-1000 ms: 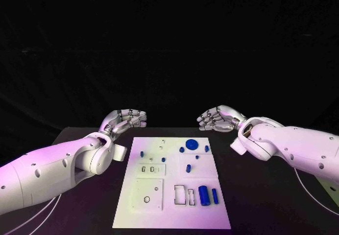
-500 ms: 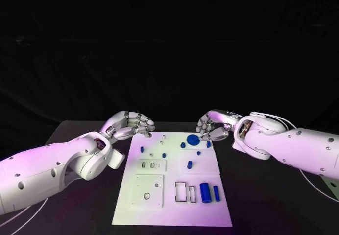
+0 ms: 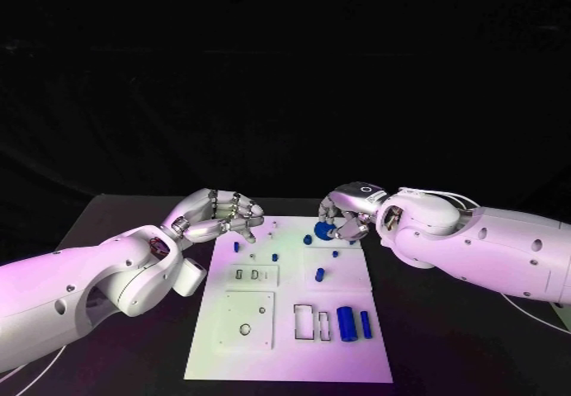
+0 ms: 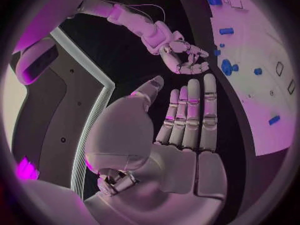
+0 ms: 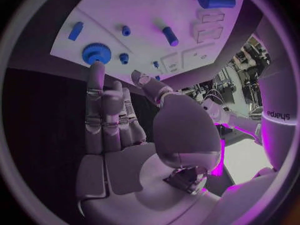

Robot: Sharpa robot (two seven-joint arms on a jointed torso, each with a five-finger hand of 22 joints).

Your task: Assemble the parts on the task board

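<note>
The task board [image 3: 291,330] lies flat on the black counter [image 3: 441,330], its long axis running from the robot's body away toward the two robot hands, which hang over its far end.

The right robot hand [image 3: 342,216] hovers at the far right corner of the board, fingers bent downward with nothing between them; its fingertips [image 5: 95,70] are just beside the round blue gear [image 3: 323,230], and whether they touch it I cannot tell. The left robot hand [image 3: 223,216] hangs over the far left corner of the board; the left wrist view shows its fingers [image 4: 190,110] straight, side by side, thumb apart, holding nothing.

Near the right robot hand, besides the one gear, I count several small blue pegs: one just beside the gear [image 3: 307,240], one below the fingers [image 3: 352,242], one a little nearer the robot [image 3: 336,256]. Near the left robot hand there are two more [image 3: 237,246], [image 3: 252,256], [image 3: 275,256]. Between the hands and the robot, a short blue pin [image 3: 318,274] lies lengthwise. Farthest from both hands, two blue cylinders lie side by side, a thick one [image 3: 346,324] and a thin one [image 3: 365,324], both pointing along the board's long axis, beside two rectangular cut-outs [image 3: 313,323].
</note>
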